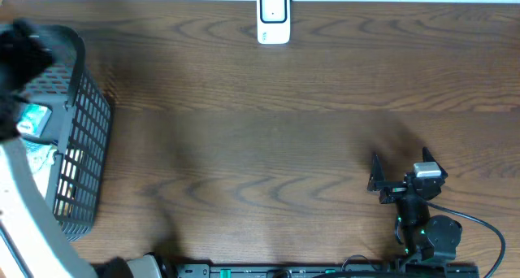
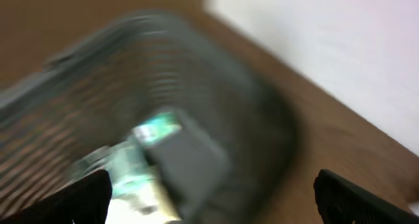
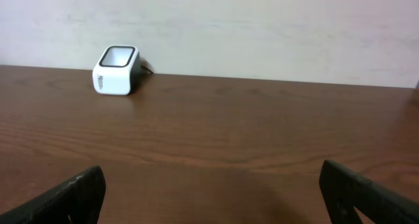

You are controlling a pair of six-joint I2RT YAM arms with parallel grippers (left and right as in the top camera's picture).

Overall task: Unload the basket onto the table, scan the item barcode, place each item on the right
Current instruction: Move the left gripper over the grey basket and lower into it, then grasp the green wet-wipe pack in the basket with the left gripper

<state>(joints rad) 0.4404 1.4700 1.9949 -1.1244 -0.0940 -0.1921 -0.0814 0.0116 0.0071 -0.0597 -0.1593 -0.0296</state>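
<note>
While the left fingers (image 2: 85, 201) stand spread to their full width with nothing between them, they hang above the open top of the black wire basket (image 1: 88, 140) at the far left of the counter (image 1: 260, 140). The left wrist view is blurred by motion; it shows the two finger ends at the lower corners and, between and beyond them, the basket's contents. The item (image 2: 154, 129), a package with a teal and white label, lies inside the basket against a grey box (image 2: 190, 165), with other pale packages beside it; no barcode is legible. From overhead the same teal label appears in the basket's left part, partly covered by the left arm (image 1: 20, 197).

The right fingers (image 3: 72, 198) are likewise fully apart and hold nothing. They sit well above bare wood at the near right of the counter, pointing toward the far edge. The scanner (image 3: 118, 70), a small white block with a dark window, stands at the far centre of the counter against the pale wall (image 3: 262, 27), well apart from both arms and from the basket.
</note>
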